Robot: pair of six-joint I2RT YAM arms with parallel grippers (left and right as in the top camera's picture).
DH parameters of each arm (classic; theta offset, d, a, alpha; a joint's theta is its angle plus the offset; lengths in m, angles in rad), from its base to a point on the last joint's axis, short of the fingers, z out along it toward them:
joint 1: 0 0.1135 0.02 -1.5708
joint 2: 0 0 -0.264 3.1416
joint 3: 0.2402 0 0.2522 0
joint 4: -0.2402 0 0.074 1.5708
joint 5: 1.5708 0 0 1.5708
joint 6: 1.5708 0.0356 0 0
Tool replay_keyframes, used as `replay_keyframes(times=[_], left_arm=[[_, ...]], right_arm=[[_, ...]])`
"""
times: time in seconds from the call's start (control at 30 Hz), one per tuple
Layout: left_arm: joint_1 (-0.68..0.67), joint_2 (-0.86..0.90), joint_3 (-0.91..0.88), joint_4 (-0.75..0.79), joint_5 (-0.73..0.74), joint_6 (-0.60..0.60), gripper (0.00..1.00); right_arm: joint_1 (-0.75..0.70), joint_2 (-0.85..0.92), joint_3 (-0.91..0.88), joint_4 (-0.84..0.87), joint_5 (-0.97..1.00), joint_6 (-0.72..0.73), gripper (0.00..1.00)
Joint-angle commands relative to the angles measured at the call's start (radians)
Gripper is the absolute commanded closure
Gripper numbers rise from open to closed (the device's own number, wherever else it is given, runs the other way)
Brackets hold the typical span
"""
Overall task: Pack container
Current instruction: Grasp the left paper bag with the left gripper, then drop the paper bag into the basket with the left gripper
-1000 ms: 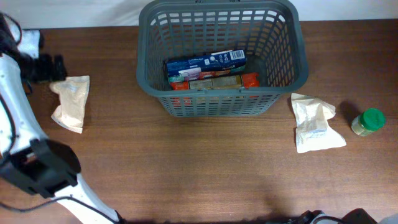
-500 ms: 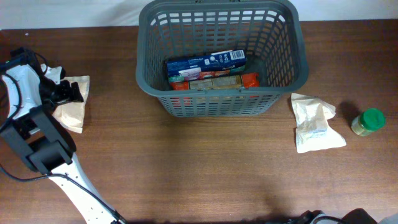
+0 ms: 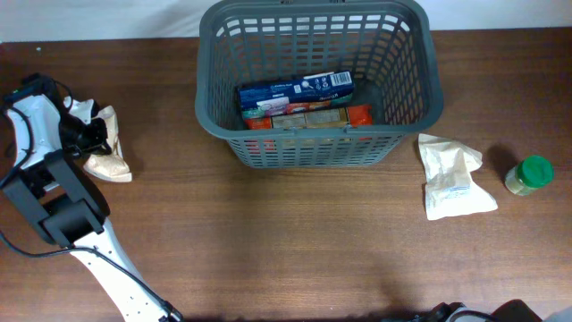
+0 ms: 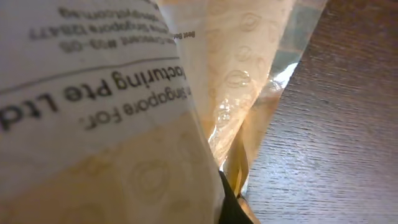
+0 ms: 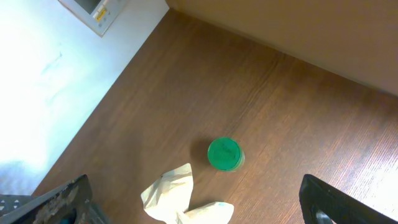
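Observation:
The container (image 3: 207, 118), a large dark grey slotted basket, stands at the back middle of the table. It holds a blue box (image 3: 295, 89) and red packets (image 3: 308, 117). At the far left my left gripper (image 3: 91, 134) is shut on a cream packet (image 3: 111, 154), which is crumpled and pinched at its upper end. The left wrist view is filled by that packet (image 4: 124, 112), with one dark finger (image 4: 227, 205) showing beside it. My right gripper (image 5: 198, 210) hangs open high above a white packet (image 5: 174, 196) and a green-lidded jar (image 5: 224, 154).
The white packet (image 3: 454, 177) lies just right of the basket's front corner. The green-lidded jar (image 3: 530, 174) stands further right, near the table's edge. A white wall runs along the table's far edge. Bare wood (image 3: 295, 241) spreads in front of the basket.
My left gripper came down onto the cream packet and shut on it. The packet, flat before, is now bunched and drawn slightly toward the arm. The right arm has held still.

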Motion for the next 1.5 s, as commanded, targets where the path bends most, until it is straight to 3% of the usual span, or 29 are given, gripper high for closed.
replay_keyframes(times=[0.0, 0.13, 0.33, 0.4, 0.6, 0.73, 0.77, 0.8, 0.97, 1.2, 1.47], left_arm=[[-0.005, 0.031, 0.011, -0.052, 0.088, -0.002, 0.98], [-0.01, 0.029, 0.132, -0.154, 0.117, -0.002, 0.98], [-0.056, -0.012, 0.582, -0.365, 0.169, -0.002, 0.98], [-0.103, -0.068, 0.755, -0.393, 0.169, 0.004, 0.98], [-0.252, -0.188, 1.009, -0.395, 0.148, 0.111, 0.98], [-0.391, -0.287, 1.009, -0.368, 0.123, 0.235, 0.98], [-0.434, -0.307, 1.009, -0.364, 0.124, 0.287, 0.98], [-0.526, -0.337, 1.009, -0.358, 0.111, 0.414, 0.98], [-0.743, -0.347, 1.001, -0.35, 0.054, 0.641, 0.98], [-0.976, -0.325, 0.816, -0.335, 0.055, 0.86, 0.98], [-1.073, -0.254, 0.453, -0.083, 0.056, 0.863, 0.97]], right_arm=[[-0.005, 0.002, 0.004, 0.0, 0.01, 0.004, 0.01], [-0.005, 0.002, 0.004, 0.0, 0.01, 0.004, 0.01], [-0.005, 0.002, 0.004, 0.0, 0.01, 0.004, 0.01], [-0.005, 0.002, 0.004, 0.0, 0.01, 0.004, 0.01], [-0.005, 0.002, 0.004, 0.0, 0.01, 0.004, 0.01], [-0.005, 0.002, 0.004, 0.0, 0.01, 0.004, 0.01], [-0.005, 0.002, 0.004, 0.0, 0.01, 0.004, 0.01], [-0.005, 0.002, 0.004, 0.0, 0.01, 0.004, 0.01], [-0.005, 0.002, 0.004, 0.0, 0.01, 0.004, 0.01], [-0.005, 0.002, 0.004, 0.0, 0.01, 0.004, 0.01], [-0.005, 0.002, 0.004, 0.0, 0.01, 0.004, 0.01]])
